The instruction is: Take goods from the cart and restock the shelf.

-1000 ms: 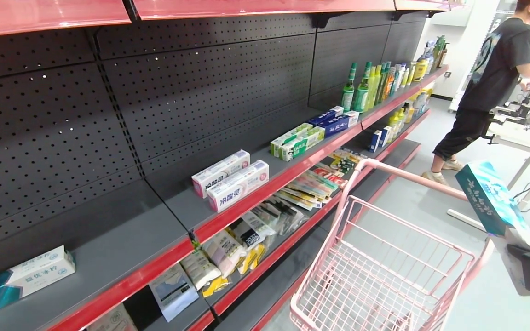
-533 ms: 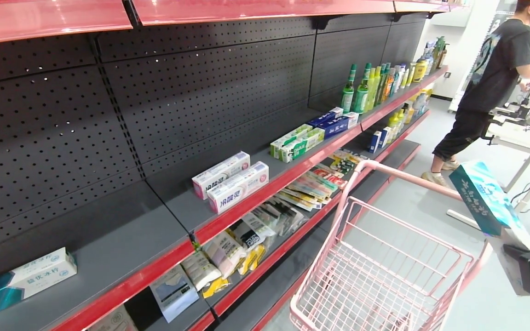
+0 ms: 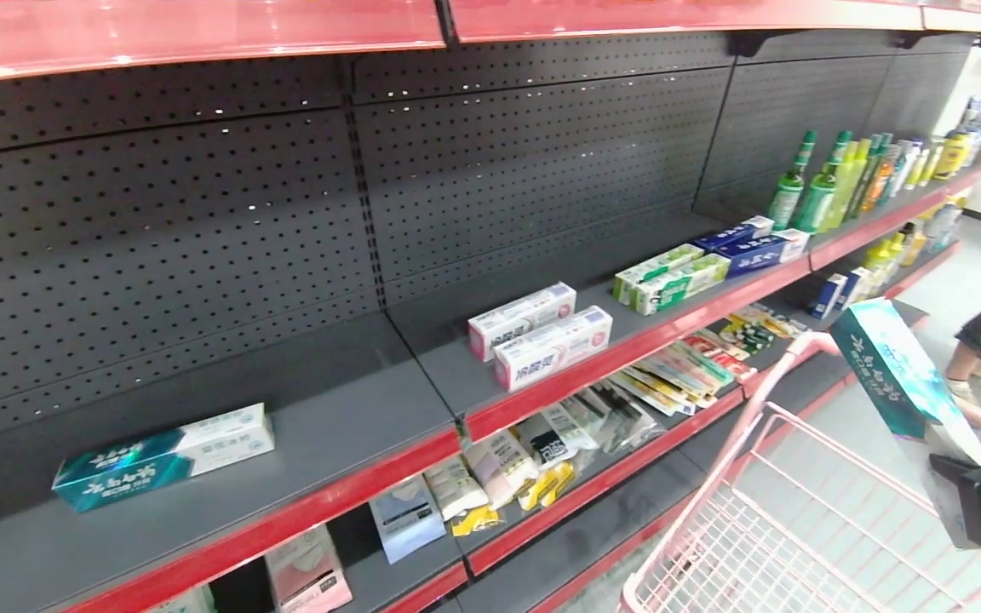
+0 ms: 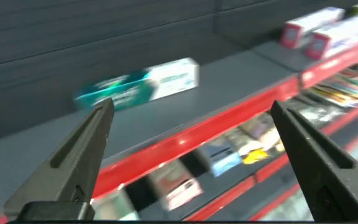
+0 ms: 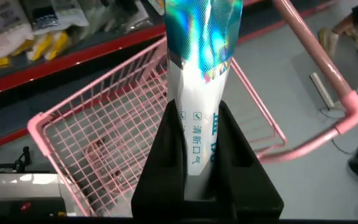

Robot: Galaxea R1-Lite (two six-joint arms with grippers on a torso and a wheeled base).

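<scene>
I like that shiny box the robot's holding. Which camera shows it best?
The head view: the held box shows its long teal-and-white side. The right wrist view sees its narrow edge, pinched in the right gripper. The left wrist view has a matching box on the shelf.

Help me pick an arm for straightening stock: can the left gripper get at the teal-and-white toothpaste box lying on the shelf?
Probably yes. The left gripper is open and faces the toothpaste box, which lies alone on the shelf with bare board in front and nothing between them.
</scene>
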